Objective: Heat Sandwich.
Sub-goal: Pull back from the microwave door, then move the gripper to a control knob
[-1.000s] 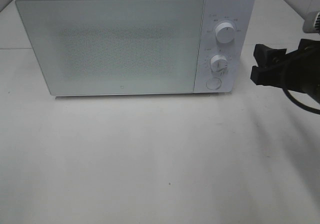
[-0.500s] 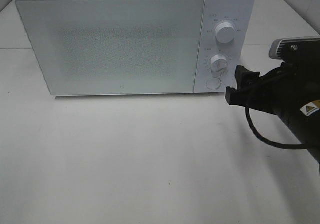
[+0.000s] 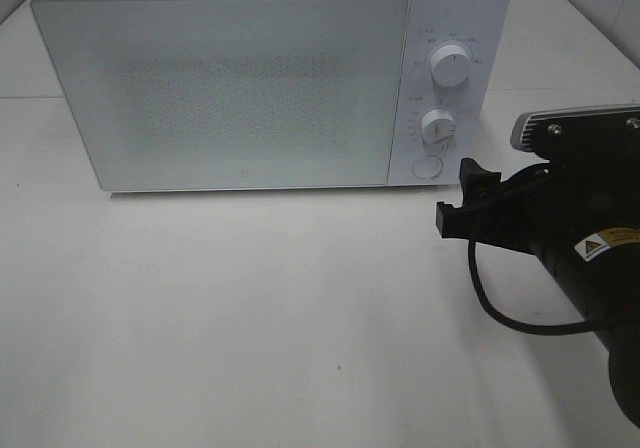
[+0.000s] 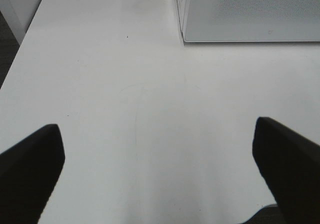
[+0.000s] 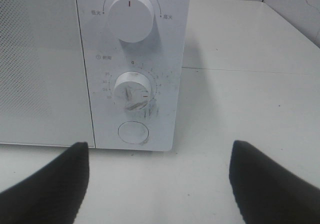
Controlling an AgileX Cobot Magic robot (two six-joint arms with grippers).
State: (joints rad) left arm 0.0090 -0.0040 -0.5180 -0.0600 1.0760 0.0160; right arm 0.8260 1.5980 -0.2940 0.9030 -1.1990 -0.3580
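Whereas the counter and the microwave standing toward its far edge show no change, the right arm has travelled inward from the right edge of the counter and downward; the right pincer now sits just before the control panel, near it but apart, jaws spread wide and holding nothing; the left pincer hangs over bare counter short of the microwave's left front corner, jaws likewise wide and empty; the door is shut and its patterned front hides the interior; the sandwich appears in no view, so its location cannot be told; it may lie behind the door; on the panel, the upper dial, the lower dial and the round button are untouched; the right wrist view places the button directly ahead of the open jaws; judgement: the approach targets the button or the lower dial, either to release the door or to set the time; which applies depends on whether the sandwich is already inside.
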